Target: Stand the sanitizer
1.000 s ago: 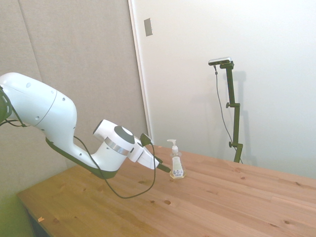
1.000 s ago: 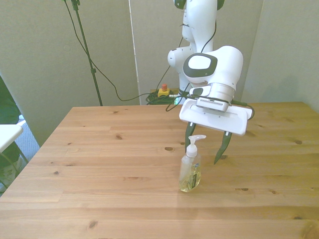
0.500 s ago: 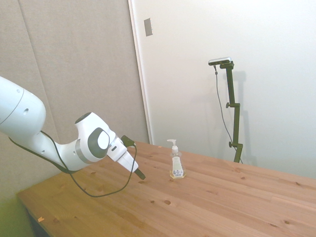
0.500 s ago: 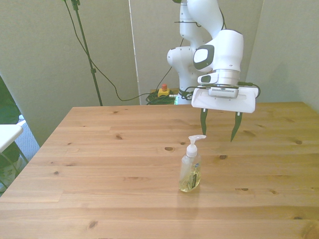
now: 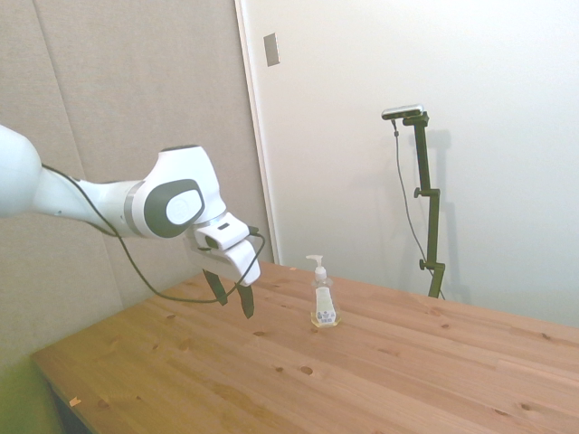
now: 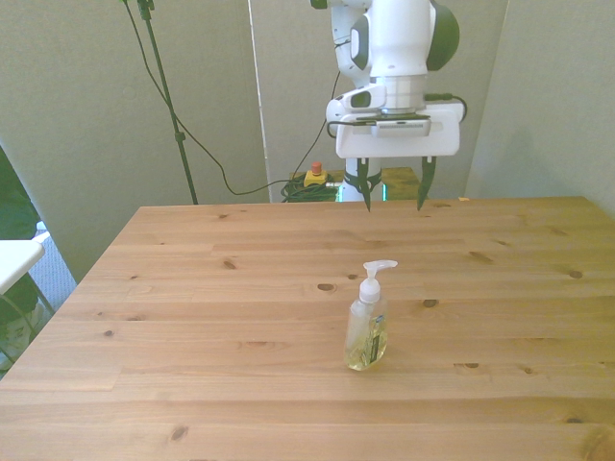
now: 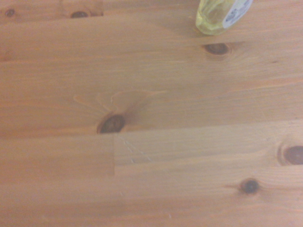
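The sanitizer (image 6: 367, 323) stands upright on the wooden table (image 6: 192, 317), a small clear pump bottle with a white nozzle and yellowish liquid at its base. The side view shows the sanitizer (image 5: 323, 294) upright too, and its base (image 7: 218, 13) shows at the edge of the wrist view. My gripper (image 6: 393, 202) hangs open and empty well above the table's far part, behind the bottle and apart from it. In the side view the gripper (image 5: 231, 295) is left of the bottle with its dark fingers pointing down.
A black cable loops from the wrist (image 5: 145, 271). Beyond the table's far edge sits a red and yellow button box (image 6: 313, 176) among cables. A white object (image 6: 14, 259) pokes in at the front view's left edge.
The gripper has drawn back from the bottle and risen, turning its fingers downward. The sanitizer has stayed upright in the same place.
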Motion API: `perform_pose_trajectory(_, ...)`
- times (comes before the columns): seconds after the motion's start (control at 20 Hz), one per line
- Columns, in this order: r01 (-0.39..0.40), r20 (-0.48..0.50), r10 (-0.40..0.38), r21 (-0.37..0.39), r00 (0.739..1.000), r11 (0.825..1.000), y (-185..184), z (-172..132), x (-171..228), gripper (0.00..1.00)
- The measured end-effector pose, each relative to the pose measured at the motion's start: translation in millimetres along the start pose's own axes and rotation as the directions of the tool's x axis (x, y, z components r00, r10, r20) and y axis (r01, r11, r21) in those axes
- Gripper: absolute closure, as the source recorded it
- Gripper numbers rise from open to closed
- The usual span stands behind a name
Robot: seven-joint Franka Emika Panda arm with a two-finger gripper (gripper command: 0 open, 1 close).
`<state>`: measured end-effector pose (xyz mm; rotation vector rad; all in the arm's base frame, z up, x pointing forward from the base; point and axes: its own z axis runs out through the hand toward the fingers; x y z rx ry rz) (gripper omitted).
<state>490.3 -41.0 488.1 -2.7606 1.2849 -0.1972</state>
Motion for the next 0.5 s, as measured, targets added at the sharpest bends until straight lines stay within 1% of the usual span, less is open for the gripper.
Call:
perform_pose_trajectory(0.1,0.059,0.061,-0.058,-0.013,0.996,0.998,1.5,-1.7,-1.8,0.0)
perform_pose_trajectory(0.25,0.131,0.112,-0.124,-0.052,0.986,0.99,-2.6,7.0,-9.4,0.0)
perform_pose_trajectory(0.4,0.172,0.134,-0.16,-0.083,0.978,0.982,-3.5,12.9,-13.8,0.0)
perform_pose_trajectory(0.5,0.182,0.141,-0.168,-0.098,0.976,0.978,-1.7,11.0,-16.4,0.0)
